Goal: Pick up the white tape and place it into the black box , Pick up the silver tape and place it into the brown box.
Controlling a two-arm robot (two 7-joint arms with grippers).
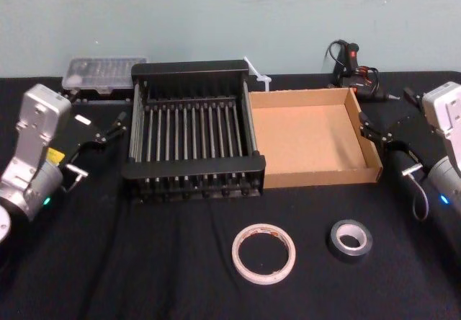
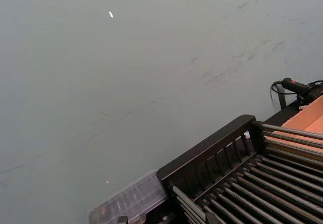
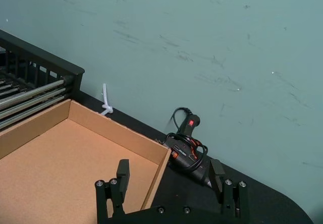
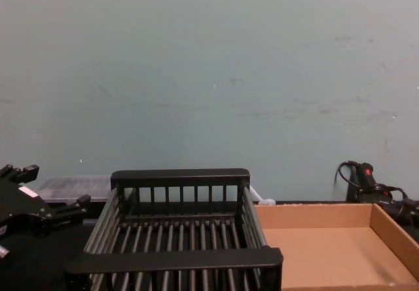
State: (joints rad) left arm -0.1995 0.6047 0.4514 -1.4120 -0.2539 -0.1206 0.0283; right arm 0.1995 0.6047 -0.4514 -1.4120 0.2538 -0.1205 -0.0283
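The left gripper [image 1: 99,147] hangs just left of the black box [image 1: 194,167]. Its arm is bent and its fingers point right, at the box. The two fingers are spread apart and hold nothing. The right gripper [image 1: 385,147] hangs just right of the brown box [image 1: 302,136] and points left at it. Its fingers are spread wide too, with nothing between them. The boxes sit side by side, black on the left and brown on the right. The white tape [image 1: 236,254] lies flat on the table [image 1: 144,262], on the near side of the boxes, about where they meet. The silver tape [image 1: 335,238] lies flat just to its right, not touching it. The head view looks down on both tapes and both arms. The chest view sees the boxes from the side, with the left gripper low on the left. The right wrist view shows its own fingers over the far right corner of the brown box, with a black tool [image 3: 189,133] past it. The left wrist view shows the far left corner of the black box and a clear case [image 2: 128,201].
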